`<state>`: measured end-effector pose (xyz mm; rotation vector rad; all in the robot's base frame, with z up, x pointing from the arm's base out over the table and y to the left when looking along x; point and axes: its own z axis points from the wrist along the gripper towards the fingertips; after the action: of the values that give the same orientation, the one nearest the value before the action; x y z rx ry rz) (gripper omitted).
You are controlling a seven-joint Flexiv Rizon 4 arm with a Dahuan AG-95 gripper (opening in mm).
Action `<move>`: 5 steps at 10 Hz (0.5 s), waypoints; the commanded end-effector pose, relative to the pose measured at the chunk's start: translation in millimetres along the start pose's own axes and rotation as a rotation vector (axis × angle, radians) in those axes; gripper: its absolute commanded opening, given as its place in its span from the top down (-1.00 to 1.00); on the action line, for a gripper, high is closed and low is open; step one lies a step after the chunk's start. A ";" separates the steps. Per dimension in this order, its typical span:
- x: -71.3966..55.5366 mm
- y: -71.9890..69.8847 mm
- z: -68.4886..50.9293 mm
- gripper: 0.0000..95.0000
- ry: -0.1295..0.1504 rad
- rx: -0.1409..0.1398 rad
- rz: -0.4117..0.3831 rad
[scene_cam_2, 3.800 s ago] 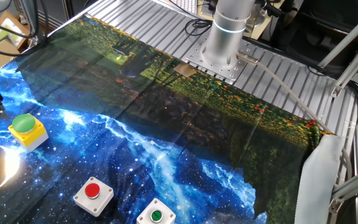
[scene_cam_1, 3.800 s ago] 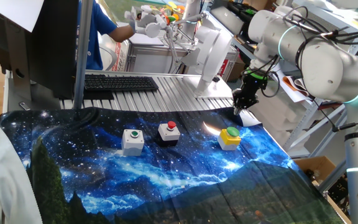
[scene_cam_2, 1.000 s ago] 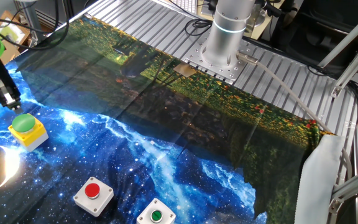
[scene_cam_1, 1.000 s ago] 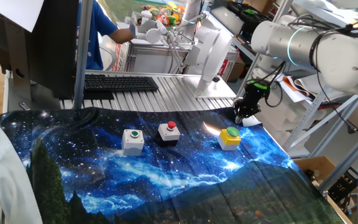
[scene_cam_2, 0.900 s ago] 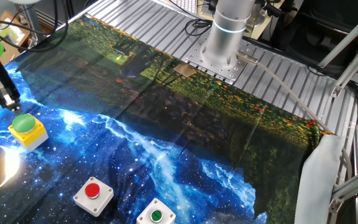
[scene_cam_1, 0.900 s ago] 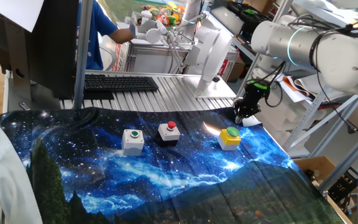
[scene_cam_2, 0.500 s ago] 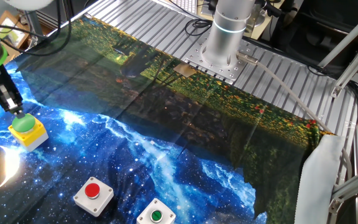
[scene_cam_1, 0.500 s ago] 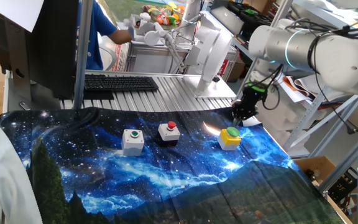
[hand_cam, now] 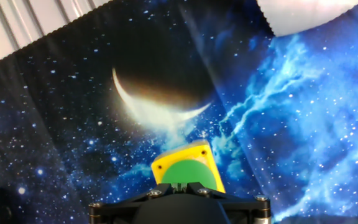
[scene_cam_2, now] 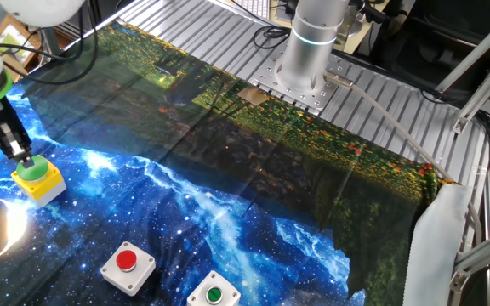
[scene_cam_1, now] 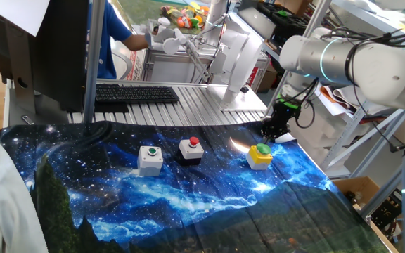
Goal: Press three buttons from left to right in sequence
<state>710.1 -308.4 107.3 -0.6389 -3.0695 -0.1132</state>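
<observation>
Three buttons (scene_cam_1: 190,150) (two green-capped, one red), one keyboard (scene_cam_1: 136,93).

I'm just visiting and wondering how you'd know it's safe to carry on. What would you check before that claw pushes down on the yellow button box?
1. Claw over the green cap of the yellow box: ok, the tip sits right at the cap.
2. Claw tip closed into one pushing point: ok.
3. Claw pointing straight down: no, it slants down toward the cap.
4. Yellow box flat on the starry cloth: ok.
5. Cap already pressed in: cannot tell.
6. Grey-white box and red-capped box pressed first, as the order requires: cannot tell.
</observation>
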 end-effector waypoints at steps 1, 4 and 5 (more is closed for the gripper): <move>1.5 -0.4 0.8 1.00 -0.001 -0.003 0.007; 0.8 0.7 7.7 1.00 -0.005 -0.004 0.010; 0.4 0.9 11.0 1.00 -0.007 -0.008 0.012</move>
<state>709.0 -305.8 95.1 -0.6614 -3.0788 -0.1203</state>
